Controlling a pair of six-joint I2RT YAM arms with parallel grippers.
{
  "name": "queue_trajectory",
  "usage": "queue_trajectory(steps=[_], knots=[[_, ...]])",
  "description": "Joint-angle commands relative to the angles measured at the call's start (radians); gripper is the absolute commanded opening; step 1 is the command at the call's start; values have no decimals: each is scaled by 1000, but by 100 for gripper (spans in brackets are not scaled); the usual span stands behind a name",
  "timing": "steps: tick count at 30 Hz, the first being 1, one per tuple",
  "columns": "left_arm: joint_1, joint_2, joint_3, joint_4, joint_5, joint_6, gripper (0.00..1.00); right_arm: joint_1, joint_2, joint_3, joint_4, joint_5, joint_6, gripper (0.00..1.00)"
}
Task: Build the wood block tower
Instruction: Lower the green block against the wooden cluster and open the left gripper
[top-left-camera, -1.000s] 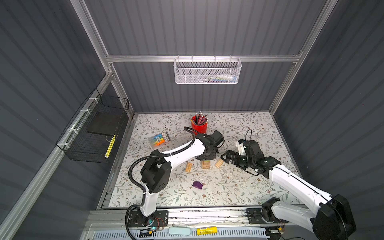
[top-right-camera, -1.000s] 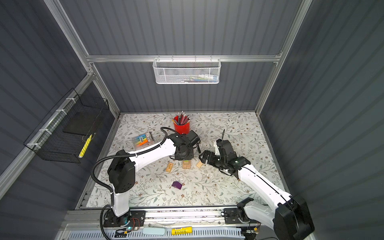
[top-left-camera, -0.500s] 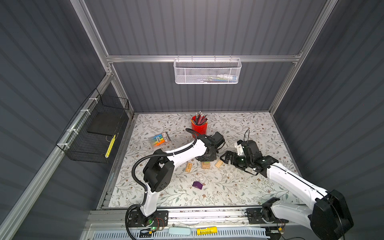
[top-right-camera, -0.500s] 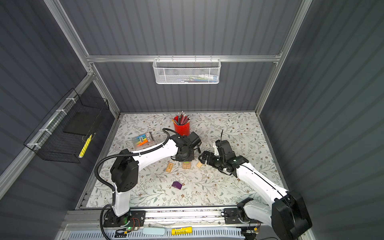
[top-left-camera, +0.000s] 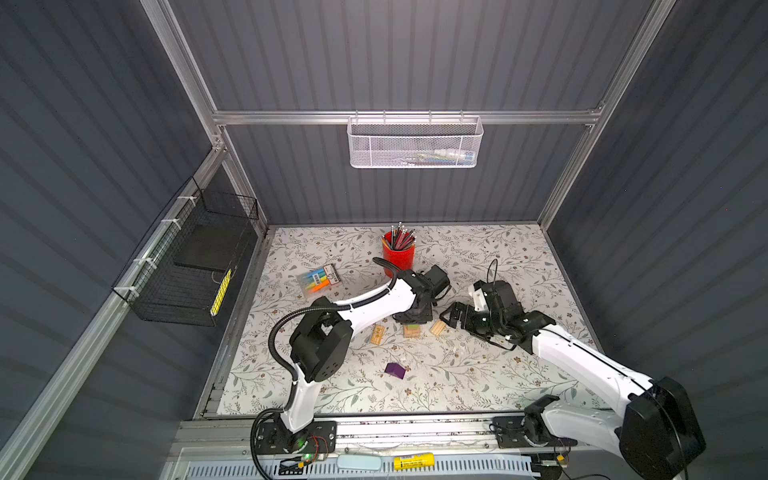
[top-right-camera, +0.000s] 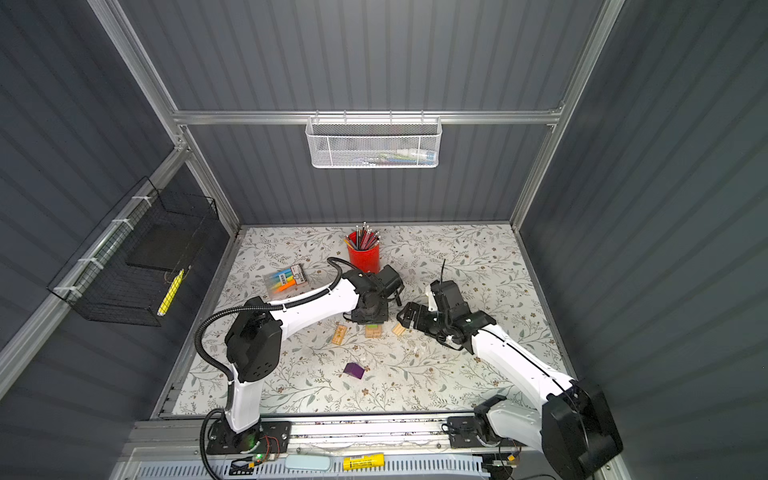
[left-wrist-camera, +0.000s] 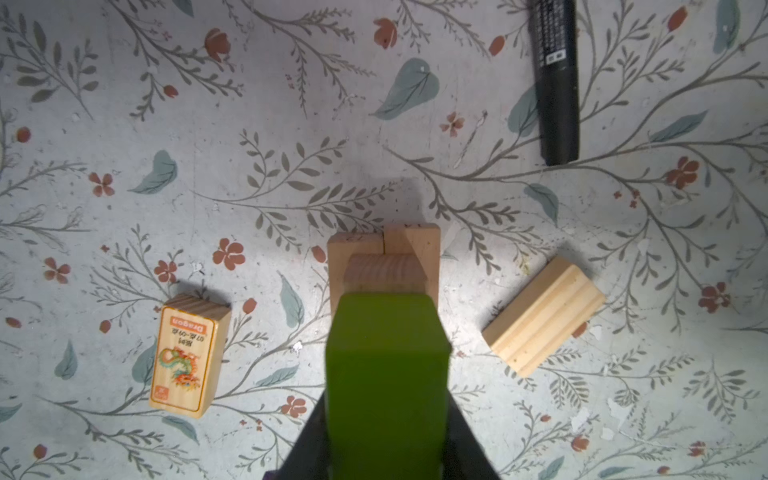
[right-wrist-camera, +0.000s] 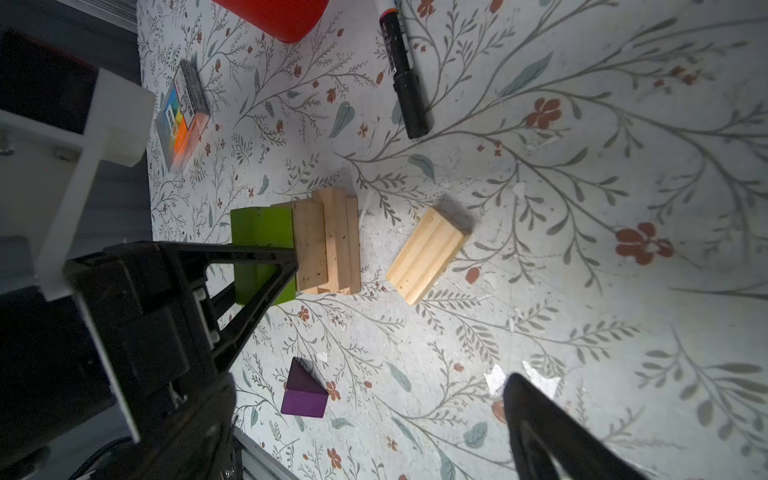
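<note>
You are partway through the build, by my reading about half done. The wood block tower (left-wrist-camera: 384, 259) stands mid-bench, nearer to you than the red pencil cup (top-left-camera: 398, 253). Its base is two tan bricks side by side, with a third laid across them.

Your left gripper (top-left-camera: 410, 321) is closed most of the way around the green block (left-wrist-camera: 386, 365), clamping it by its sides. It holds the block directly over that third brick. You cannot tell from these views whether the block is already seated or just clear of the brick.

Your right gripper (top-left-camera: 452, 318) hangs wide open and empty just right of the tower. It is close to the ribbed tan block (left-wrist-camera: 544, 316), which lies flat on the bench, apart from the stack.

As far as the pictures show, three pieces are not yet on the tower:
- The ribbed tan block, on the right.
- The dragon-printed block (left-wrist-camera: 187, 353), lying flat to the left of the tower.
- The purple block (right-wrist-camera: 303, 395), alone on the near side and well apart from the others.

So I count three bricks placed, a fourth in your left gripper and three to go.

The stack is narrow, so I think the green block needs to sit square before you let go. The open right gripper looks best placed to take the ribbed block after that
</note>
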Motion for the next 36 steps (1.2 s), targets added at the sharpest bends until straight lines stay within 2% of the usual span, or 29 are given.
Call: queue_trajectory(steps=[1,29,36], knots=[[-5,5,27,-16,-11,14,0,-5,0,12,-1,0,-2,99],[0,34,40,-27,-23,-2,2,-11,-8,6,-8,2,-6,99],[-1,28,31,-26,-27,-3,16,-13,-6,7,-6,2,-6,99]])
